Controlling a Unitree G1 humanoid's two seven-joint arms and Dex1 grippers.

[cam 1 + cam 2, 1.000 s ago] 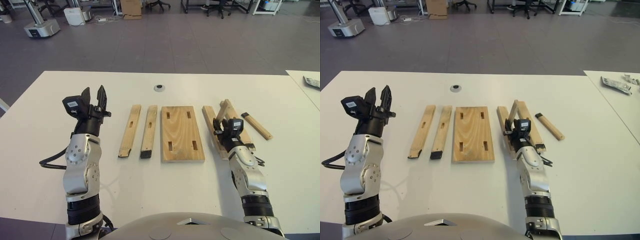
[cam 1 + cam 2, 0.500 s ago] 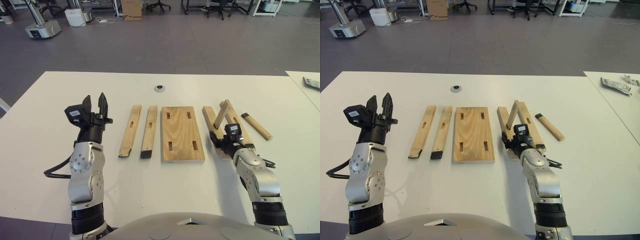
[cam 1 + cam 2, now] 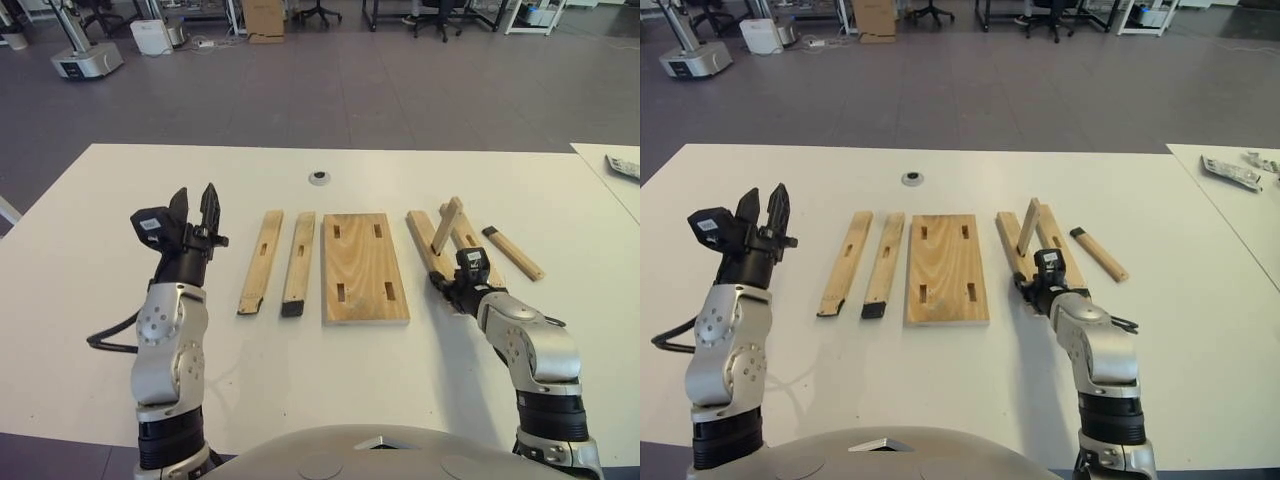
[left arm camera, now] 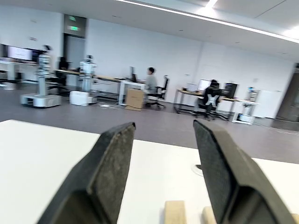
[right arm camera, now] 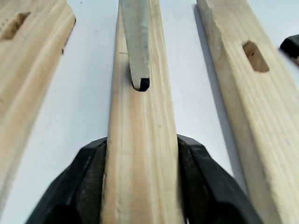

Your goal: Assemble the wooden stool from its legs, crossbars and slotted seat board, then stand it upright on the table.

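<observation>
The slotted seat board [image 3: 365, 265] lies flat just left of our right claw [image 3: 447, 288], long axis running away from us. That claw clamps the near end of a leg [image 3: 421, 236], also pointing away; a crossbar [image 3: 447, 224] tilts up from its slot just beyond the grip. Our left claw [image 3: 194, 208] hangs spread open, two other legs [image 3: 260, 262] to its right.

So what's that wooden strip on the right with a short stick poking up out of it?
It is a pale wooden stool leg, long and flat, lying lengthwise on the white table between the seat board and another slotted leg. A shorter crossbar stands tilted in a slot partway along it. The right gripper has its black fingers pressed against both long edges near the closer end.
</observation>
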